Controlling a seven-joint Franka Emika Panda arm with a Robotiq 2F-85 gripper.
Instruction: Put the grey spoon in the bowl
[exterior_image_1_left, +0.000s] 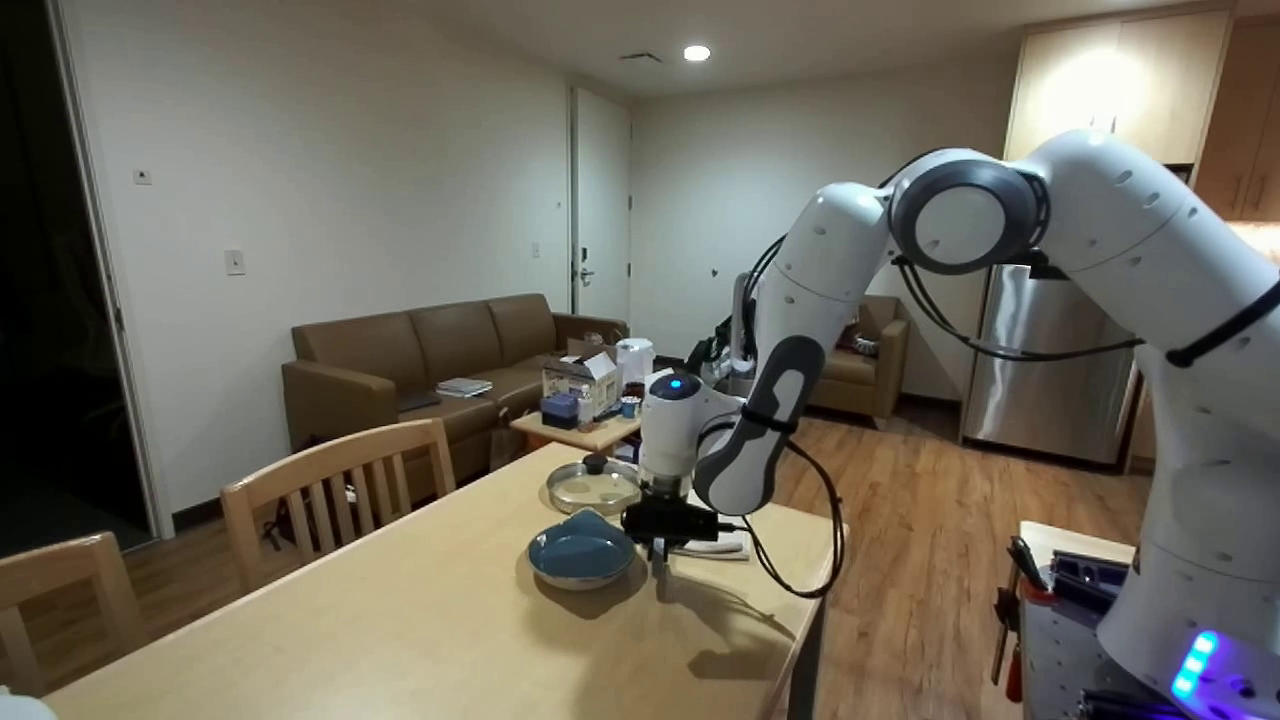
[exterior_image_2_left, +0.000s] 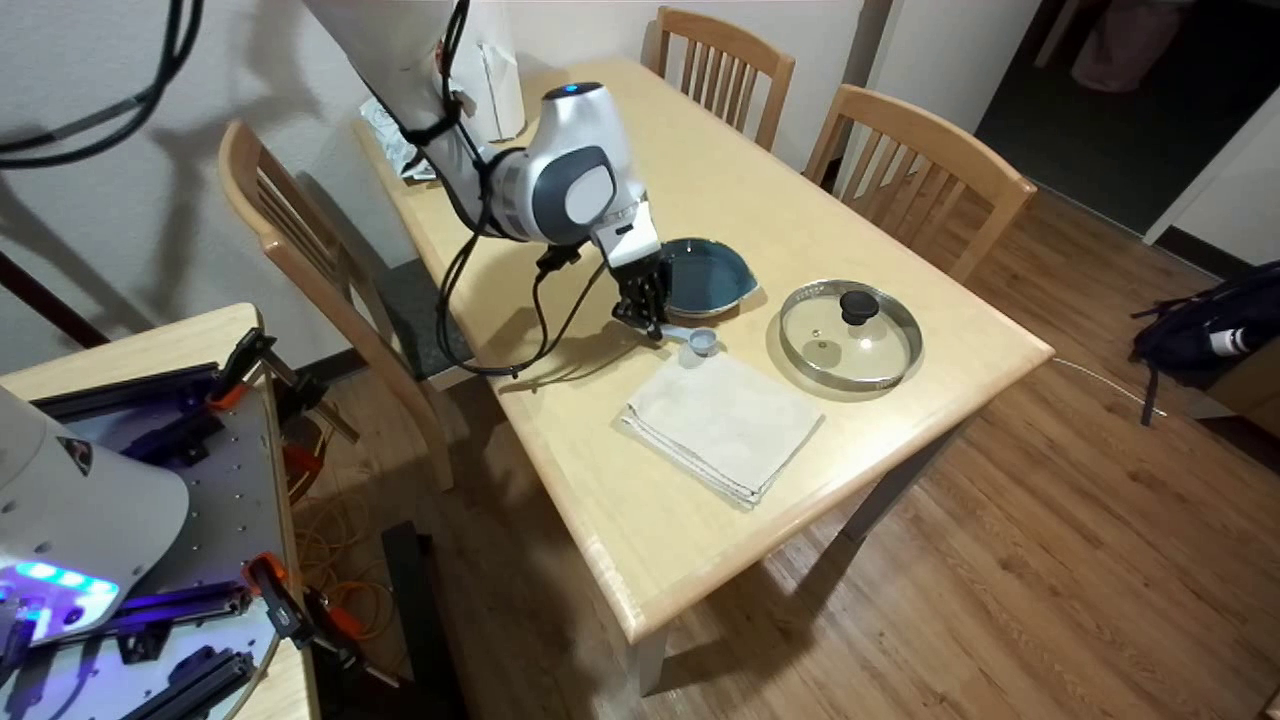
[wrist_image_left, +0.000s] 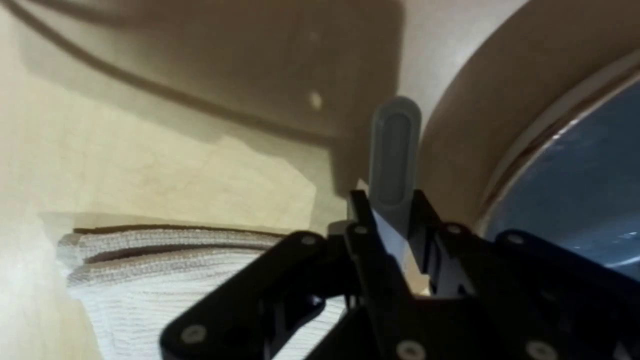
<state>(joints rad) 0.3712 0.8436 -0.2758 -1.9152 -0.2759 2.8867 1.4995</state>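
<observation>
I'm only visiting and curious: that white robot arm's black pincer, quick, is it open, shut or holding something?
Black two-fingered gripper: closed, holding the slim grey spoon by its handle.

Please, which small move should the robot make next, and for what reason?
Probably raise the spoon slightly. The fingers look closed on it, and the bowl is close beside. Whether the spoon would clear the bowl's edge is hard to judge, so more height might avoid a bump.
</observation>
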